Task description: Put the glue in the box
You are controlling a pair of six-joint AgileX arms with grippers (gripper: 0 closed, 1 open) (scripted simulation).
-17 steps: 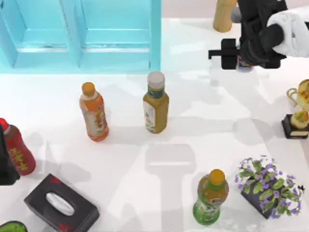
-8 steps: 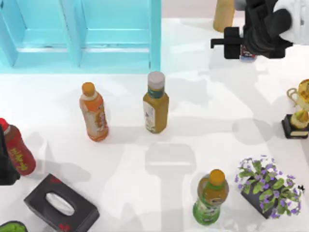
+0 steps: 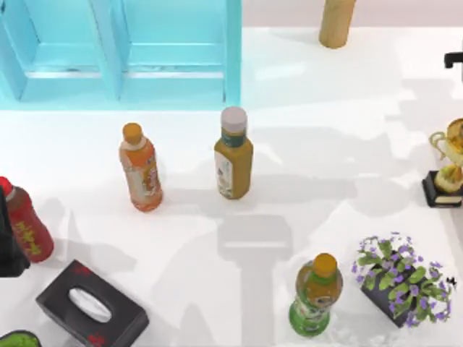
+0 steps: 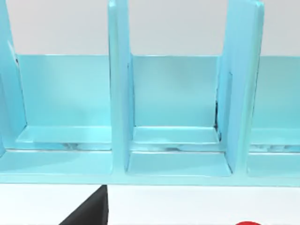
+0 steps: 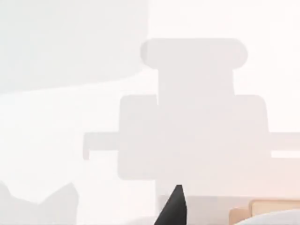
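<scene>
The glue is in my right gripper. The box (image 3: 123, 54) is a light blue open container with upright dividers at the table's back left; the left wrist view faces its compartments (image 4: 173, 140). A black bit of my right arm (image 3: 456, 60) juts in at the right edge of the top view, far from the box. The right wrist view looks at white table with a gripper-shaped shadow and a black tip (image 5: 172, 209). My left arm (image 3: 7, 249) is parked at the left edge.
An orange drink bottle (image 3: 140, 168), a yellow-brown bottle (image 3: 233, 155), a green bottle (image 3: 316, 295) and a red bottle (image 3: 26, 224) stand on the table. A black tissue box (image 3: 90, 305), flower pot (image 3: 399, 278), trophy (image 3: 447, 166) and wooden cylinder (image 3: 336, 22) sit around them.
My right arm, which hung over the back right of the table above a small labelled bottle, has moved right and almost left the top view. The small bottle no longer shows.
</scene>
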